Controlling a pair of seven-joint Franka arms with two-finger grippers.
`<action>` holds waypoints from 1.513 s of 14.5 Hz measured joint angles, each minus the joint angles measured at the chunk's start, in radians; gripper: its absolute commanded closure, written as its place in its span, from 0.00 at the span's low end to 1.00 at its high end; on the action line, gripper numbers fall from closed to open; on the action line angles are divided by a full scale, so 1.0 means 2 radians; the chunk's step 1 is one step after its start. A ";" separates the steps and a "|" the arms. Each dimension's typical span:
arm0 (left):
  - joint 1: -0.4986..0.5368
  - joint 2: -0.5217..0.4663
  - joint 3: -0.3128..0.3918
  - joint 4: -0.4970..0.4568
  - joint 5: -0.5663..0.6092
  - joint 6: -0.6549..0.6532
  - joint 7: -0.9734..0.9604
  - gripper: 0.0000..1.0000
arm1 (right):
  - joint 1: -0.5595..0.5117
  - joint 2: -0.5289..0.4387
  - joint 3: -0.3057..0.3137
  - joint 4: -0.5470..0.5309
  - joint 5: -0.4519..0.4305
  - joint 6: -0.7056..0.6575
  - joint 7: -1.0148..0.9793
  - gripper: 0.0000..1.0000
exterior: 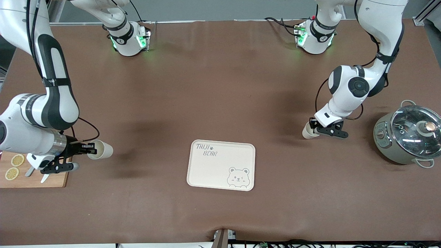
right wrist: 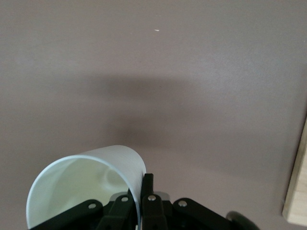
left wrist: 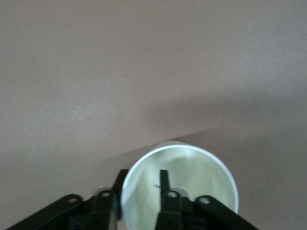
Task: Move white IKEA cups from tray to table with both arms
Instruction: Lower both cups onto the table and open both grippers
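Each cup's wall—between tool fingers.

Matt brown cloth covers the table; smooth cups; wooden board; glossy glass-lidded metal pot.

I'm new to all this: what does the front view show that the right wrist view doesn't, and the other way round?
Only the front view shows the bear tray, the lidded pot, the lemon slices, both arms, and the left gripper at its cup. The right wrist view shows more of the inside of the right cup. Both show the right gripper pinching that cup's wall, the brown table and the wooden board.
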 measured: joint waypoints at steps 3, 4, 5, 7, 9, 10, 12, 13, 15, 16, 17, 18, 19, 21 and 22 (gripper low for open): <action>0.000 -0.001 0.000 0.005 0.000 -0.003 0.000 0.00 | 0.005 0.000 0.007 -0.044 0.000 0.075 -0.001 1.00; 0.000 -0.003 0.000 0.008 0.000 -0.009 0.000 0.00 | 0.008 0.001 0.008 -0.057 0.000 0.097 -0.001 1.00; 0.000 -0.007 0.000 0.010 0.000 -0.019 0.000 0.00 | 0.011 0.001 0.009 -0.066 0.000 0.115 -0.001 1.00; 0.000 -0.021 0.000 0.021 0.000 -0.058 0.000 0.00 | 0.016 0.003 0.009 -0.082 0.000 0.143 -0.001 1.00; 0.000 -0.043 0.000 0.036 0.000 -0.110 0.000 0.00 | 0.018 0.008 0.009 -0.092 0.000 0.165 -0.001 1.00; 0.000 -0.055 0.000 0.043 0.000 -0.138 0.000 0.00 | 0.018 0.011 0.009 -0.095 0.000 0.176 -0.001 1.00; 0.000 -0.076 0.000 0.059 0.000 -0.192 0.000 0.00 | 0.019 0.020 0.009 -0.099 0.000 0.197 -0.001 1.00; 0.000 -0.083 0.000 0.068 0.000 -0.216 0.000 0.00 | 0.019 0.024 0.009 -0.102 0.000 0.205 -0.001 1.00; 0.000 -0.093 0.000 0.090 0.000 -0.252 0.000 0.00 | 0.019 0.029 0.009 -0.105 0.000 0.216 -0.001 1.00; 0.000 -0.096 0.000 0.103 0.000 -0.265 -0.001 0.00 | 0.019 0.031 0.009 -0.106 0.000 0.220 -0.001 1.00; 0.000 -0.097 0.000 0.121 0.000 -0.280 -0.002 0.00 | 0.019 0.033 0.010 -0.107 0.000 0.226 -0.001 1.00; 0.000 -0.097 0.000 0.144 0.000 -0.300 -0.002 0.00 | 0.020 0.034 0.010 -0.110 0.000 0.233 -0.001 1.00; 0.000 -0.098 0.000 0.170 0.000 -0.324 -0.002 0.00 | 0.020 0.035 0.010 -0.112 0.000 0.238 -0.001 1.00; -0.001 -0.097 -0.001 0.220 0.000 -0.367 -0.004 0.00 | 0.023 0.035 0.010 -0.116 0.000 0.244 -0.001 0.78; -0.002 -0.097 -0.002 0.241 0.000 -0.385 -0.012 0.00 | 0.023 0.035 0.010 -0.116 0.000 0.245 -0.001 0.44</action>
